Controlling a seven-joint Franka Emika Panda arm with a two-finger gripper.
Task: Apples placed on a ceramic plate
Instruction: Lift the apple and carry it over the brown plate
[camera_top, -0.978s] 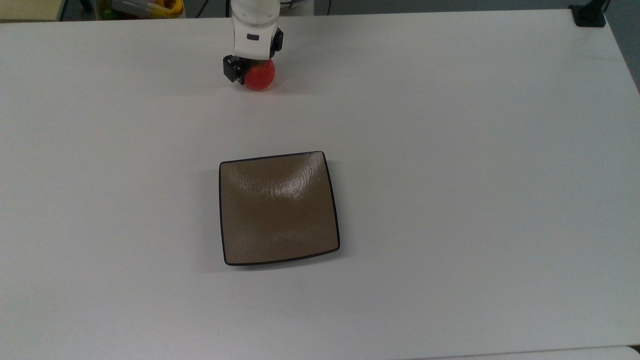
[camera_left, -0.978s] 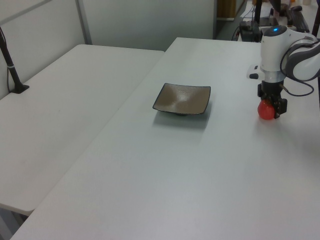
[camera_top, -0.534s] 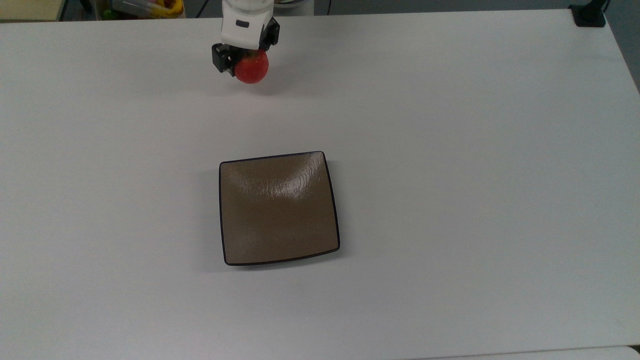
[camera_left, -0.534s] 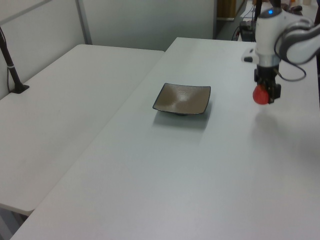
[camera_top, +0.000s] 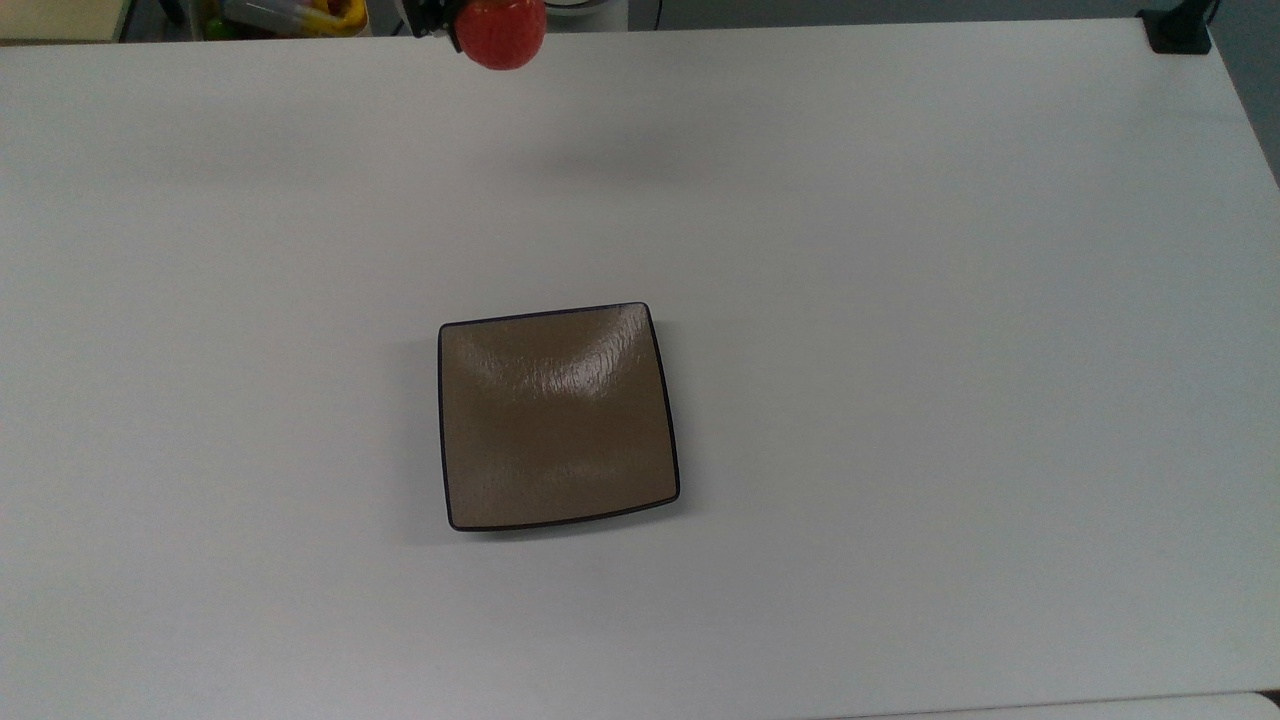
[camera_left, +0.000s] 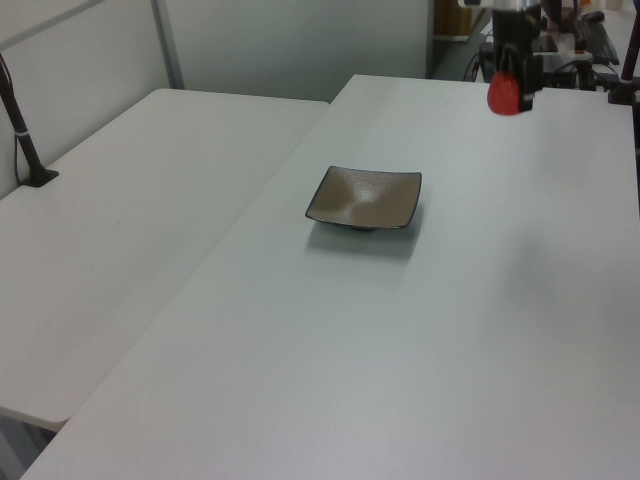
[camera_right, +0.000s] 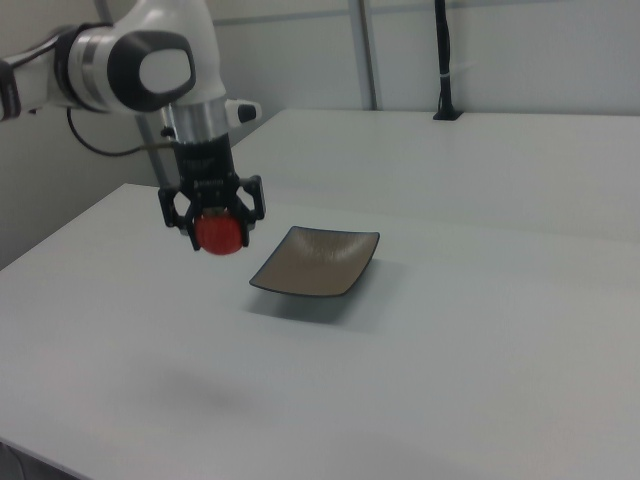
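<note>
Plate (camera_top: 558, 430): glossy brown glaze, faintly rippled sheen, thin dark rim. Apple (camera_right: 219, 233): smooth, slightly shiny red skin. My tool (camera_right: 216, 222): matt black plastic-looking fingers under a smooth white glossy arm shell. Tabletop (camera_top: 900, 300): matt, smooth, pale grey-white.

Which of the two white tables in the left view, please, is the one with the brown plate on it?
The table on the left view's right: the plate sits on it, with the apple held in the tool above. The other table lies beside it.

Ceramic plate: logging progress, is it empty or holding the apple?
Empty. The ceramic plate shows bare glaze; the apple hangs in the gripper.
</note>
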